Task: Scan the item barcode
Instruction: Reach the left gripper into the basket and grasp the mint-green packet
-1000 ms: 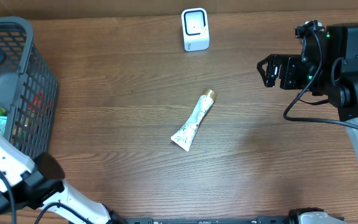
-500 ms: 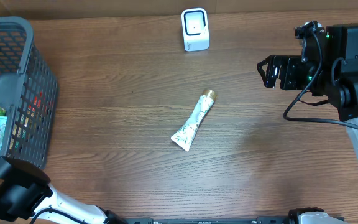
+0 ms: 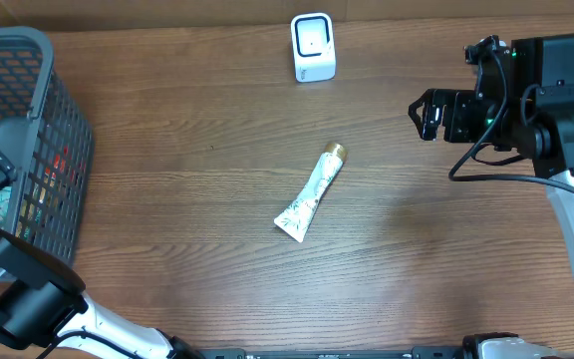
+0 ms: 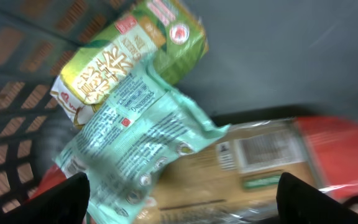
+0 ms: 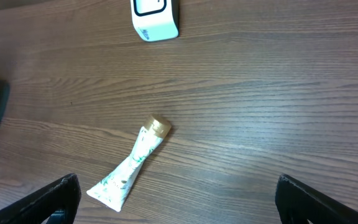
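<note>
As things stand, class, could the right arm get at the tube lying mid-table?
Probably yes: the right gripper is open, and only bare table lies between it and the tube.

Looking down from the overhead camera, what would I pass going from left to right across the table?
Grey basket → white tube with a gold cap → right gripper.

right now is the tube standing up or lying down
Lying down. The tube rests flat on the table, its gold cap toward the white scanner and its crimped end pointing away from it.
</note>
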### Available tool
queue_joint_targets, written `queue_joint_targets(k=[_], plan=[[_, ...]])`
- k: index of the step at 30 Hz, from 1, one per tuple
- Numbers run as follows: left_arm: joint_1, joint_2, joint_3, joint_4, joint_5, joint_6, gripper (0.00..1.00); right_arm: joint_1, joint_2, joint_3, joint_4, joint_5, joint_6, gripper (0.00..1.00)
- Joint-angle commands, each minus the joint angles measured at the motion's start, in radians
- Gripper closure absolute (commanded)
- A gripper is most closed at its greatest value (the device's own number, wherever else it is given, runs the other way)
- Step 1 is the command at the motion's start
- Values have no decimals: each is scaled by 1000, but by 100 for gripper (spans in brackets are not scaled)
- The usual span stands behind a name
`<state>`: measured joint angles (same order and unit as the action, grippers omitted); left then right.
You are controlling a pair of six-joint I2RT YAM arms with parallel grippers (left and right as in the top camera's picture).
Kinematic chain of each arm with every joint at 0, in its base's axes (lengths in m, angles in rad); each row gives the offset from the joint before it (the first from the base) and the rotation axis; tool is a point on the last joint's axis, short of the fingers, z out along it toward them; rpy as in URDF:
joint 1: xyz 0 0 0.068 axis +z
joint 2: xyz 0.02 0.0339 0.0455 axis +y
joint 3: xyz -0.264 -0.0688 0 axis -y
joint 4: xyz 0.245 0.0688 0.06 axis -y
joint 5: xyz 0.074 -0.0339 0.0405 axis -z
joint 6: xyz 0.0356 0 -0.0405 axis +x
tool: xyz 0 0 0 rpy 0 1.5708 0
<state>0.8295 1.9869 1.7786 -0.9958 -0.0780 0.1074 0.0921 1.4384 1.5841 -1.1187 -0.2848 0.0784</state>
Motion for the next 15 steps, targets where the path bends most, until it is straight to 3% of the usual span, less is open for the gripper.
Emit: queue_joint_targets(k=[1,7,11,15], plan=[[16,3,-81,45,-95,198,13,2,10,20,5,-5,3,0],[18,3,-161,135,-189,290,12,2,13,20,5,-5,3,0],[17,3,-162,186,-184,307,3,2,13,20,5,-6,3,0],[18,5,-163,201,-184,366,4,2,13,20,1,-6,3,0]])
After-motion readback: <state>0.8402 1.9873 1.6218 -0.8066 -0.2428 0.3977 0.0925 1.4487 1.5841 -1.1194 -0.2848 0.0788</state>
